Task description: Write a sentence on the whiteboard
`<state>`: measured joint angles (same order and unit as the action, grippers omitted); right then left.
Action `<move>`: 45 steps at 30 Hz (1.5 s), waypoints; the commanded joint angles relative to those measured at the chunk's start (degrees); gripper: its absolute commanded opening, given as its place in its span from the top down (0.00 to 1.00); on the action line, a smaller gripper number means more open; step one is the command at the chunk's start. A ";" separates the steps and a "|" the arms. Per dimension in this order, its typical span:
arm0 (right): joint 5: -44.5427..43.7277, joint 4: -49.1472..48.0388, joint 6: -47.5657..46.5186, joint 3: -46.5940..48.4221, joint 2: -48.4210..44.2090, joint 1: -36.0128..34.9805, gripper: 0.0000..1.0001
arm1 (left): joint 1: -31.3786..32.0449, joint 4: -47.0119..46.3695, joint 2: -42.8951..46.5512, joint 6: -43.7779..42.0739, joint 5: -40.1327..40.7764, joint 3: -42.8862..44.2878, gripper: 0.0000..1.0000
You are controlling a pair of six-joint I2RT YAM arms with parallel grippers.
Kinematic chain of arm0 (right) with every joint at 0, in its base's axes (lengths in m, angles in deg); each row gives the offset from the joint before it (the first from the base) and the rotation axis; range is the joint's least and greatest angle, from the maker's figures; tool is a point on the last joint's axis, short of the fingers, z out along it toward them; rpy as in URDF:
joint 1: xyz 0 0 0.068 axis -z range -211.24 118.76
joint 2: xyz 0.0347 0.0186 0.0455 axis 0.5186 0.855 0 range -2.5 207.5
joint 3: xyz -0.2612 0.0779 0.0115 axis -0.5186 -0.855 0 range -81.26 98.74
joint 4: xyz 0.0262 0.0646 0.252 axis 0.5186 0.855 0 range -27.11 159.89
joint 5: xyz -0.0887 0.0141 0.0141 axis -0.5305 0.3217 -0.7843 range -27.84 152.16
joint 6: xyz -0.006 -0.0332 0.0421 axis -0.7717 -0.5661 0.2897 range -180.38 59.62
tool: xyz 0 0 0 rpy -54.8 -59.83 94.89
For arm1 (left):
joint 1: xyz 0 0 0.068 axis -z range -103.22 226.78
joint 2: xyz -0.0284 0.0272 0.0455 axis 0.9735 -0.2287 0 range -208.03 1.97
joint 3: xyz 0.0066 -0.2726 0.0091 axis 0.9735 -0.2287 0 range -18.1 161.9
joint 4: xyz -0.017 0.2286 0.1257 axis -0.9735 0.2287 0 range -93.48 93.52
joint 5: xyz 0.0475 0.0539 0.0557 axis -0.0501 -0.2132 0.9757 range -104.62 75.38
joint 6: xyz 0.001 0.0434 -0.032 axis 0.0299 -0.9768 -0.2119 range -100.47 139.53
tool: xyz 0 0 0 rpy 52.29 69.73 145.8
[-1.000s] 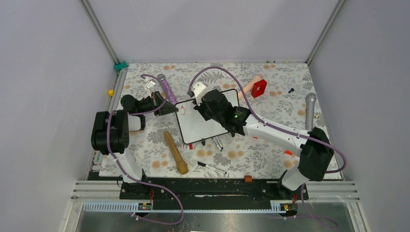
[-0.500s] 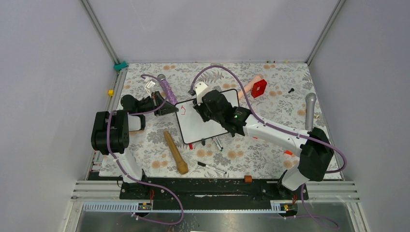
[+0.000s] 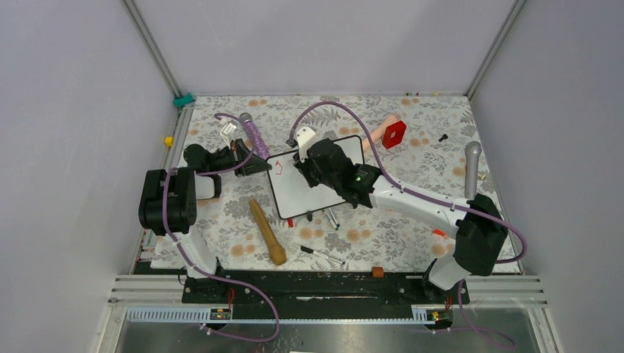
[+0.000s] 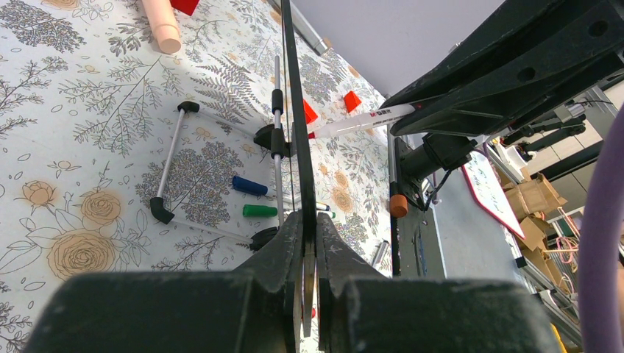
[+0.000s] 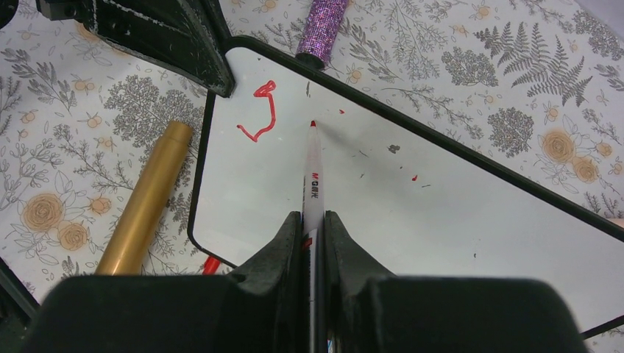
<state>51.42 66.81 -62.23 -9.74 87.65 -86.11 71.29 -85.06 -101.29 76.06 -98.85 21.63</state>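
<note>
The whiteboard stands tilted on small black feet in the middle of the table. My left gripper is shut on its left edge; in the left wrist view the board's thin black edge runs out from between the fingers of the left gripper. My right gripper is shut on a white marker with a red tip. The tip rests where its shadow meets it on the whiteboard. Of the sentence, only one red S-like stroke shows, left of the tip.
A gold cylinder lies left of the board's front and a purple glitter cylinder behind its left corner. A red block and peach cylinder lie behind. Blue and green markers lie under the board; a black marker in front.
My right gripper with the marker has shifted slightly down and sideways over the board. The left gripper and the board have not moved.
</note>
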 commanded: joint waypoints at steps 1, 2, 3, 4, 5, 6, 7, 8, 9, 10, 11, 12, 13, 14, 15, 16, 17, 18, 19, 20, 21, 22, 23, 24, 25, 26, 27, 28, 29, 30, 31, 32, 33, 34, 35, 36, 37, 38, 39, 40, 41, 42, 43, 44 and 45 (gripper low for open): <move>0.93 -2.25 0.00 -0.25 -1.09 -0.67 1.00 | 0.53 -2.88 2.15 -0.24 -2.13 0.02 1.00; 0.85 -2.30 0.00 -0.20 -1.04 -0.72 1.00 | 0.57 -2.88 2.17 -0.28 -2.10 0.00 1.00; 0.75 -2.21 0.00 -0.17 -1.07 -0.76 1.00 | 0.59 -2.88 2.19 -0.28 -2.10 0.03 1.00; 0.68 -2.03 0.07 -0.09 -1.11 -0.84 1.00 | 0.63 -2.88 2.19 -0.28 -2.16 0.01 1.00; 0.64 -1.99 0.13 -0.07 -1.06 -0.93 1.00 | 0.58 -2.88 2.17 -0.28 -2.09 0.04 1.00; 0.57 -1.99 0.22 -0.07 -0.99 -1.06 1.00 | 0.59 -2.87 2.23 -0.28 -2.15 0.06 1.00; 0.56 -1.90 0.30 -0.07 -0.95 -1.15 1.00 | 0.65 -2.88 2.15 -0.27 -2.15 0.01 1.00; 0.50 -1.90 0.39 -0.12 -0.82 -1.26 1.00 | 0.58 -2.88 2.21 -0.26 -2.11 0.01 1.00; 0.48 -1.90 0.44 -0.08 -0.73 -1.41 1.00 | 0.60 -2.88 2.21 -0.26 -2.12 0.05 1.00; 0.37 -1.91 0.44 0.01 -0.68 -1.52 1.00 | 0.60 -2.84 2.22 -0.27 -2.09 0.01 1.00; 0.37 -1.89 0.36 0.02 -0.68 -1.63 1.00 | 0.60 -2.88 2.18 -0.23 -2.08 0.01 1.00; 0.35 -1.89 0.23 0.08 -0.63 -1.68 1.00 | 0.59 -2.88 2.19 -0.26 -2.09 0.00 1.00; 0.18 -1.83 0.12 0.17 -0.59 -1.78 1.00 | 0.59 -2.88 2.24 -0.28 -2.13 0.02 1.00; 0.02 -1.75 0.09 0.31 -0.49 -1.81 1.00 | 0.63 -2.90 2.24 -0.28 -2.11 0.00 1.00; -0.08 -1.59 0.05 0.43 -0.36 -1.82 1.00 | 0.63 -2.88 2.26 -0.28 -2.13 0.05 1.00; -0.21 -1.39 0.01 0.59 -0.16 -1.86 1.00 | 0.58 -2.93 2.26 -0.25 -2.12 0.01 1.00; -0.38 -1.37 0.00 0.70 -0.03 -1.90 1.00 | 0.58 -2.89 2.23 -0.28 -2.15 0.00 1.00; -0.61 -1.49 -0.04 0.70 -0.01 -1.89 1.00 | 0.58 -2.90 2.24 -0.24 -2.09 0.01 1.00; -0.78 -1.61 -0.11 0.72 0.11 -1.89 1.00 | 0.58 -2.88 2.23 -0.28 -2.11 0.00 1.00; -0.97 -1.57 -0.17 0.86 0.11 -1.86 1.00 | 0.58 -2.88 2.27 -0.28 -2.12 0.01 1.00; -1.17 -1.41 -0.17 1.07 0.30 -1.90 1.00 | 0.53 -2.88 2.22 -0.28 -2.10 0.02 1.00; -1.27 -1.19 -0.23 1.32 0.43 -1.86 1.00 | 0.53 -2.88 2.23 -0.23 -2.08 0.00 1.00; -1.30 -0.79 -0.21 1.60 0.64 -1.90 1.00 | 0.57 -2.88 2.27 -0.27 -2.11 0.00 1.00; -1.30 -0.50 -0.23 1.86 0.88 -1.91 1.00 | 0.57 -2.84 2.23 -0.27 -2.15 0.00 1.00; -1.38 -0.23 -0.19 2.00 1.05 -1.91 1.00 | 0.58 -2.85 2.19 -0.28 -2.10 0.00 1.00; -1.34 -0.12 -0.13 2.11 1.21 -1.96 1.00 | 0.58 -2.88 2.15 -0.28 -2.13 0.00 1.00; -1.26 -0.09 -0.08 2.08 1.31 -1.91 1.00 | 0.58 -2.88 2.25 -0.24 -2.10 0.00 1.00; -0.90 0.00 -0.04 2.12 1.36 -1.91 1.00 | 0.58 -2.88 2.27 -0.28 -2.11 0.00 1.00; -0.69 0.07 0.00 2.20 1.35 -1.91 1.00 | 0.58 -2.88 2.27 -0.28 -2.16 0.07 1.00; -0.46 0.06 0.02 2.29 1.48 -1.98 1.00 | 0.53 -2.88 2.28 -0.22 -2.14 0.01 1.00; -0.43 0.19 0.05 2.37 1.53 -1.97 1.00 | 0.53 -2.88 2.28 -0.27 -2.13 0.00 1.00; -0.54 0.24 0.03 2.46 1.59 -2.02 1.00 | 0.57 -2.88 2.29 -0.28 -2.11 0.00 1.00; -0.76 0.16 0.13 2.48 1.68 -2.06 1.00 | 0.57 -2.88 2.28 -0.23 -2.15 0.00 1.00; -1.14 0.00 0.17 2.54 1.80 -2.08 1.00 | 0.59 -2.87 2.27 -0.22 -2.16 0.00 1.00; -1.51 0.01 0.22 2.56 1.90 -2.08 1.00 | 0.58 -2.88 2.24 -0.25 -2.14 0.00 1.00; -2.02 -0.05 0.18 2.64 2.00 -2.08 1.00 | 0.58 -2.89 2.27 -0.27 -2.14 0.00 1.00; -2.46 0.12 0.18 2.79 2.17 -2.08 1.00 | 0.54 -2.88 2.25 -0.28 -2.17 0.00 1.00; -2.91 0.31 0.17 3.01 2.35 -2.08 1.00 | 0.57 -2.87 2.27 -0.28 -2.12 0.01 1.00; -3.17 0.56 0.11 3.20 2.58 -2.08 1.00 | 0.59 -2.86 2.28 -0.27 -2.15 0.00 1.00; -3.60 0.74 0.05 3.37 2.76 -2.08 1.00 | 0.58 -2.88 2.31 -0.22 -2.16 0.00 1.00; -4.06 0.79 0.01 3.43 2.88 -2.13 1.00 | 0.58 -2.93 2.28 -0.26 -2.17 0.01 1.00; -4.42 0.88 -0.07 3.52 3.01 -2.09 1.00 | 0.58 -2.89 2.28 -0.28 -2.13 0.00 1.00; -4.66 0.91 -0.21 3.53 3.04 -2.08 1.00 | 0.58 -2.88 2.28 -0.28 -2.15 0.00 1.00; -4.95 1.03 -0.30 3.51 3.03 -2.08 1.00 | 0.63 -2.89 2.28 -0.28 -2.12 0.00 1.00; -5.22 1.18 -0.43 3.61 3.08 -2.05 1.00 | 0.63 -2.89 2.28 -0.28 -2.13 0.05 1.00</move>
<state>50.06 67.78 -62.23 -8.78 89.62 -88.03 71.31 -85.02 -101.29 76.04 -98.76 21.63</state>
